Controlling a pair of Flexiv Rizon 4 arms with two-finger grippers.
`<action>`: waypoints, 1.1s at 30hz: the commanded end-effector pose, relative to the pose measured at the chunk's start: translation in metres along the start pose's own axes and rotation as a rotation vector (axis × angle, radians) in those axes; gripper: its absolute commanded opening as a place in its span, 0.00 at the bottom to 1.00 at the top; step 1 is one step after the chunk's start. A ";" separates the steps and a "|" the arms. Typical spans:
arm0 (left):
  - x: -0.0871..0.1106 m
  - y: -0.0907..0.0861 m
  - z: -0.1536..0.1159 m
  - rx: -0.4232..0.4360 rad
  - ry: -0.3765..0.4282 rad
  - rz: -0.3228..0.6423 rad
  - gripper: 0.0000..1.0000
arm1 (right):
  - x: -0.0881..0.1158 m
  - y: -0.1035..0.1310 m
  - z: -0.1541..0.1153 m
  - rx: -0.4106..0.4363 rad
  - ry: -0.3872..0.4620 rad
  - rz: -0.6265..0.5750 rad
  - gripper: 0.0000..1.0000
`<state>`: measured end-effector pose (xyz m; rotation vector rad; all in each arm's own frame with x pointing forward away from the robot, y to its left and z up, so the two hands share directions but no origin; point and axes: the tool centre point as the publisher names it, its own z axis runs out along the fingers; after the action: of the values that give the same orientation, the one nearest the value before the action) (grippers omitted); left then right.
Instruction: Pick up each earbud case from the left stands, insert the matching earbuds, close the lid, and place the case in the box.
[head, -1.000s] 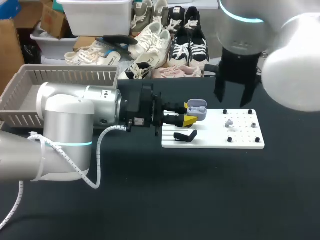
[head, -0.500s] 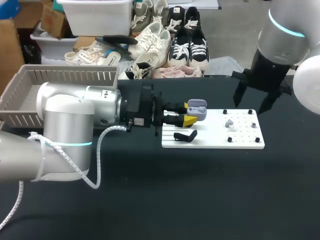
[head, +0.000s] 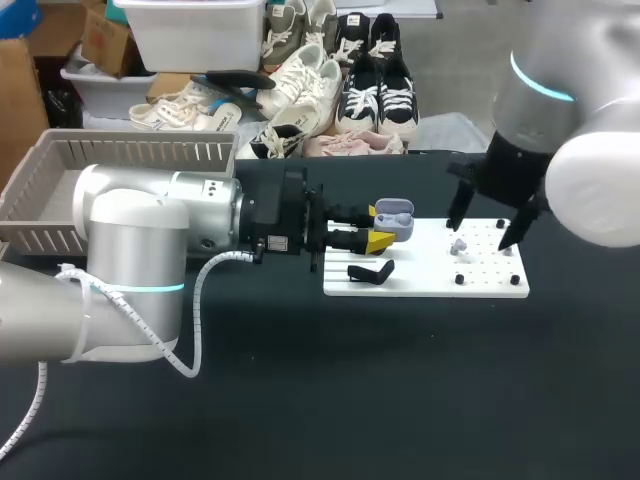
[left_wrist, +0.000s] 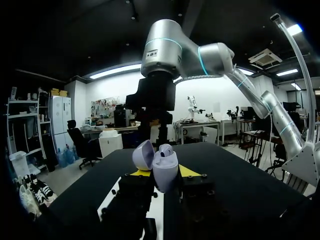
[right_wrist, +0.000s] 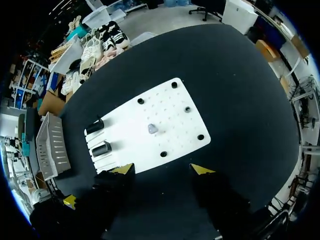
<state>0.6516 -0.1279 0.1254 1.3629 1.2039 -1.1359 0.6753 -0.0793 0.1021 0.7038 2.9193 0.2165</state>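
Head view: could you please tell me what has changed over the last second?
The right end effector, open, swung right, then came back left and lower. It now hangs over the white board, near the loose earbud. Nothing was taken or let go. The left end effector stayed put, shut on the open earbud case.

Lilac earbud case (head: 396, 216) — lid open

The right gripper (right_wrist: 162, 170) hung open over the white board, where one pale earbud (right_wrist: 152, 129) lay among black pegs (right_wrist: 187, 109) (two black stands (right_wrist: 101, 148) stood at one end).
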 end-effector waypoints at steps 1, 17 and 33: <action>0.000 -0.001 0.000 -0.005 -0.001 0.001 0.00 | -0.003 0.004 0.014 -0.008 -0.019 0.001 0.69; 0.000 -0.001 0.000 -0.005 -0.001 0.001 0.00 | -0.016 0.013 0.043 -0.056 -0.015 -0.080 0.49; 0.000 -0.001 0.000 -0.005 -0.001 0.001 0.00 | -0.033 0.012 0.061 -0.061 -0.027 -0.104 0.49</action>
<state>0.6516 -0.1279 0.1254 1.3629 1.2039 -1.1359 0.7185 -0.0785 0.0509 0.5386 2.9003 0.2862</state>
